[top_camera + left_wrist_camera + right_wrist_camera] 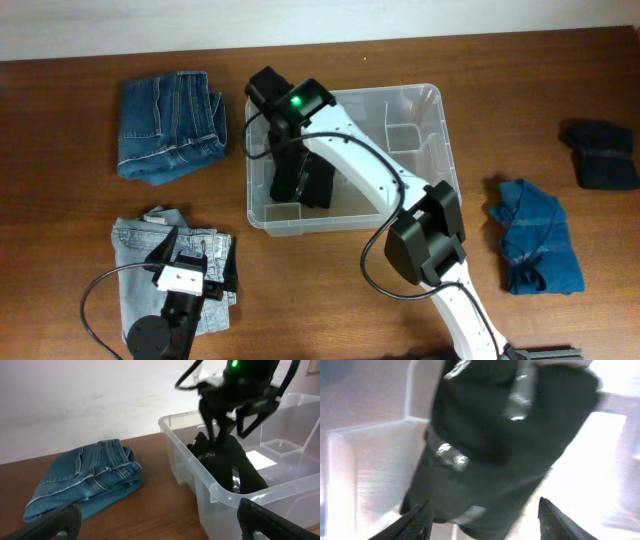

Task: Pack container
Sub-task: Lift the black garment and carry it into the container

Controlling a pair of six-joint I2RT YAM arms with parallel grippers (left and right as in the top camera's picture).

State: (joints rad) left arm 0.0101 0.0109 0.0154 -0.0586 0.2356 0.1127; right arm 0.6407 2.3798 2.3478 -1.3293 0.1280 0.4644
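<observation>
Overhead: container (435,95) is set on the desk (80,80), a black garment (315,185) laid inside beneath the right hand (230,435), fingers parted, nothing gripped. Folded jeans (165,125) and three other pieces (535,235) are left outside; left hand (160,527) is spread wide, empty.

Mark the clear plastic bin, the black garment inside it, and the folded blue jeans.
clear plastic bin (400,91): overhead, far rim
black garment (229,460): left wrist, middle
folded blue jeans (165,125): overhead, middle
</observation>
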